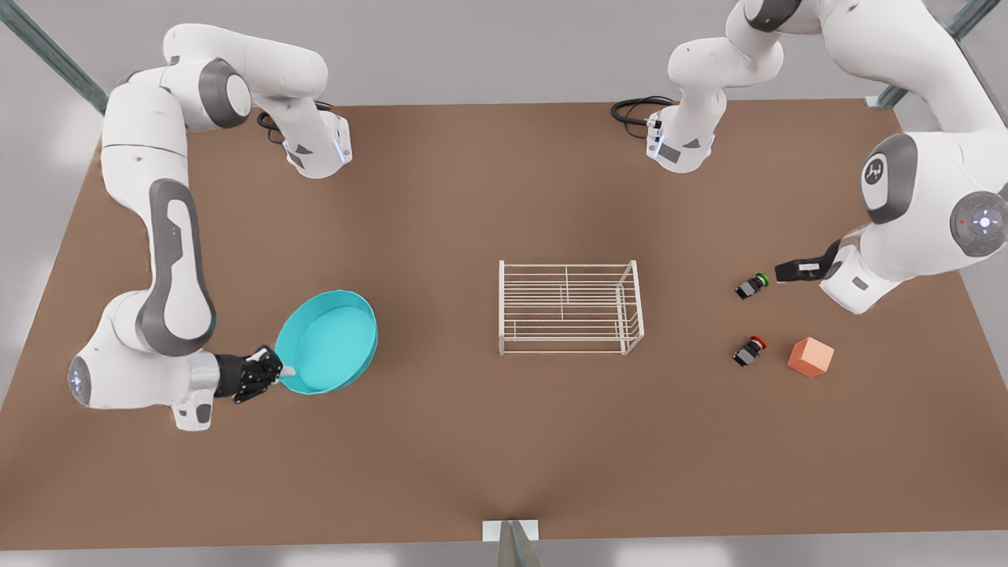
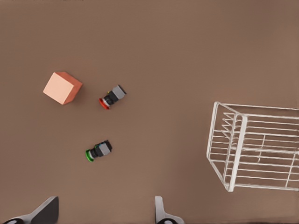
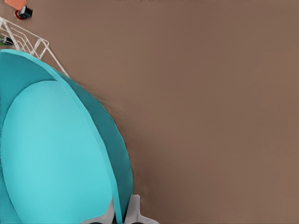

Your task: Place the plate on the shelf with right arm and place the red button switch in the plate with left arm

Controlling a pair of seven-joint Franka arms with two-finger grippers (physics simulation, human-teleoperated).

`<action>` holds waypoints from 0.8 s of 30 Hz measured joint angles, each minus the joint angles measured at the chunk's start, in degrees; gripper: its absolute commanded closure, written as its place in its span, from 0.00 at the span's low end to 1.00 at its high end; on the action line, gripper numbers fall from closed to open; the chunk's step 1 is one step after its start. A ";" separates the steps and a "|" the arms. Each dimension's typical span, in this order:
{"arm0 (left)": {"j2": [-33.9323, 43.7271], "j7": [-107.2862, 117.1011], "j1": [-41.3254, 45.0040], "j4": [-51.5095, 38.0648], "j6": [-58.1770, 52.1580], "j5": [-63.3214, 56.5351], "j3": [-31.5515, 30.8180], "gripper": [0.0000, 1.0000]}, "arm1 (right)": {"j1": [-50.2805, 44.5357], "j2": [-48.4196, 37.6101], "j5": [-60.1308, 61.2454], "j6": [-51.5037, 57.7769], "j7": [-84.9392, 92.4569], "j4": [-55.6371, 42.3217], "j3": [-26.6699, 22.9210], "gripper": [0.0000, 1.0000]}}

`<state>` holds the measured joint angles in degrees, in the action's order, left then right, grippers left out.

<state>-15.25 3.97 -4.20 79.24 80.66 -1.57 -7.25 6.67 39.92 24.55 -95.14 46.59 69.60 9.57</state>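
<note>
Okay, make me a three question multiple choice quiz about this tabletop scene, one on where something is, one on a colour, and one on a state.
1. Where is the orange cube?
A. Inside the wire rack
B. Beside the red button switch
C. On the plate

2. What colour is the cap of the switch nearest the left gripper?
A. Green
B. Blue
C. Yellow

3. What is the state of the plate?
A. Resting on top of the rack
B. Lying untouched on the table
C. Gripped at its rim by the right gripper

Answers:
1. B, the cube sits just to the front view's right of the red button switch.
2. A, the green button switch lies just off the left gripper.
3. C, the right gripper has its fingers closed on the plate rim, away from the wire rack.
</note>
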 measured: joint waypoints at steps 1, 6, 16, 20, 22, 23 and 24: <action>-2.01 -0.58 0.90 0.66 1.64 -0.03 -1.35 0.00 | -2.65 -0.29 0.35 0.22 -1.09 -0.61 -0.01 0.79; -5.33 -9.11 1.81 16.61 18.01 -0.25 1.70 0.00 | -13.71 -0.66 2.58 -0.04 -8.62 -4.60 -0.01 0.79; -8.65 -28.15 1.89 23.62 37.40 -2.90 5.11 0.00 | -29.11 -0.34 4.01 -11.45 -27.60 -6.20 0.06 0.79; -10.63 -34.27 1.84 24.59 42.79 -4.94 5.14 0.00 | -32.78 0.40 4.13 -16.92 -34.06 -5.78 0.04 0.79; -12.54 -36.86 1.64 24.55 44.72 -5.33 5.18 0.00 | -34.23 0.70 3.78 -18.96 -36.76 -5.17 -0.03 0.79; -13.72 -38.05 1.32 24.42 45.48 -5.46 5.21 0.00 | -34.99 0.94 3.56 -19.76 -37.99 -4.80 -0.17 0.79; -14.86 -39.17 0.83 24.33 46.14 -5.55 5.42 0.00 | -35.72 1.34 3.16 -20.44 -39.17 -4.59 -0.30 0.79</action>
<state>-30.11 -35.20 -3.37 103.57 126.80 -7.12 -1.82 -29.05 41.26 27.71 -115.58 7.42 65.01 9.27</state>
